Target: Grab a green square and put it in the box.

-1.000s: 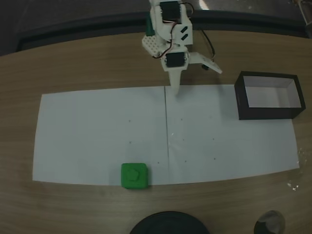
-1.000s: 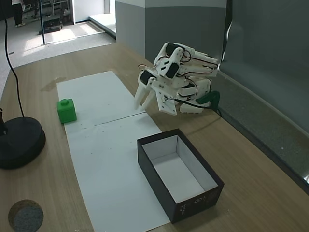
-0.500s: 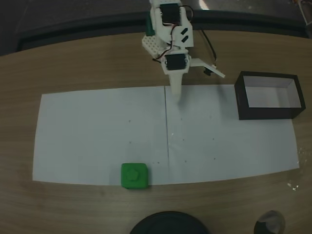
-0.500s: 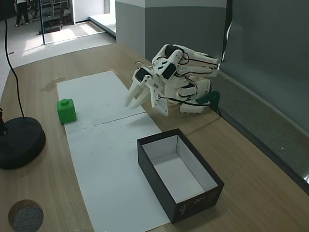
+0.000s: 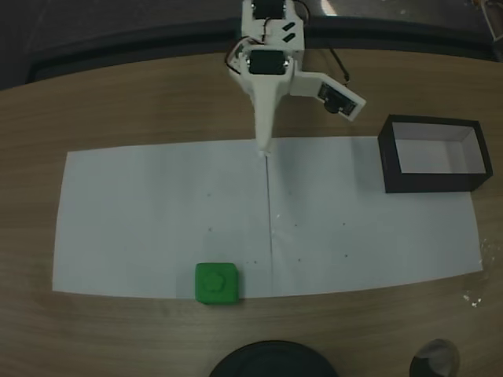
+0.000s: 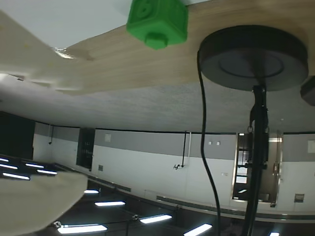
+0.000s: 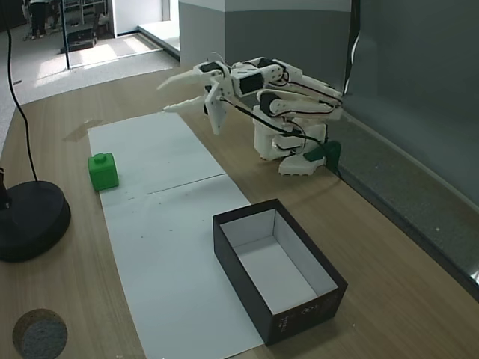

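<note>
The green square [image 5: 215, 283] sits on the near edge of the white paper [image 5: 157, 204], left of its centre line; it also shows in a fixed view [image 7: 103, 171] and, upside down, at the top of the wrist view [image 6: 158, 22]. The box [image 5: 435, 155], black outside and white inside, stands open at the paper's right end, and nothing is in it [image 7: 278, 273]. My gripper [image 7: 165, 99] is held level in the air over the far edge of the paper [image 5: 263, 149], far from the square. It is open with nothing between its fingers [image 6: 29, 64].
A round black lamp base [image 5: 271, 361] with a pole and cable [image 6: 256, 123] stands on the wooden table just on the near side of the square. A small dark disc [image 5: 434, 360] lies near the front right. The arm's base [image 7: 292, 153] is at the table's far edge.
The arm has lifted the gripper from pointing down close to the paper to pointing out level above it. The green square and the box have not moved.
</note>
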`<state>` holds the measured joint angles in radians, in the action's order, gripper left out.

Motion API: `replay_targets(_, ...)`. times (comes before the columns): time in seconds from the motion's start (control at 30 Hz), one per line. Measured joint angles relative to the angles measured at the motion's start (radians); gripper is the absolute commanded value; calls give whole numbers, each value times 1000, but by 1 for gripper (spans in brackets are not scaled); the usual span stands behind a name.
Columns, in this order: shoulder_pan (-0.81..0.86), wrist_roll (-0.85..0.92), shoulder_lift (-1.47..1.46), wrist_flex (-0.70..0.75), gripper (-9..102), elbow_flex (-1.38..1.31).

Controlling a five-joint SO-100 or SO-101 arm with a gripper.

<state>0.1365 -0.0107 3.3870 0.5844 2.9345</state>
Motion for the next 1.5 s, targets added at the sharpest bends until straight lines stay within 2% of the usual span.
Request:
replay_targets(0.2,84,0,-293,0,29,-199)
replay_targets(0.37,87,0,-729,29,29,-497)
replay_targets(0.47,87,0,-1049,153,29,-726)
replay_targets(0.63,87,0,-1598,451,30,-1181)
replay_targets(0.87,87,0,-2155,824,39,-1848)
replay_targets(0.97,87,20,-2333,946,39,-2117)
replay_targets(1.2,97,31,-2668,1091,39,-2580)
replay_targets(1.4,121,31,-2793,1100,39,-2695)
replay_targets(1.5,124,31,-2818,1100,31,-2698)
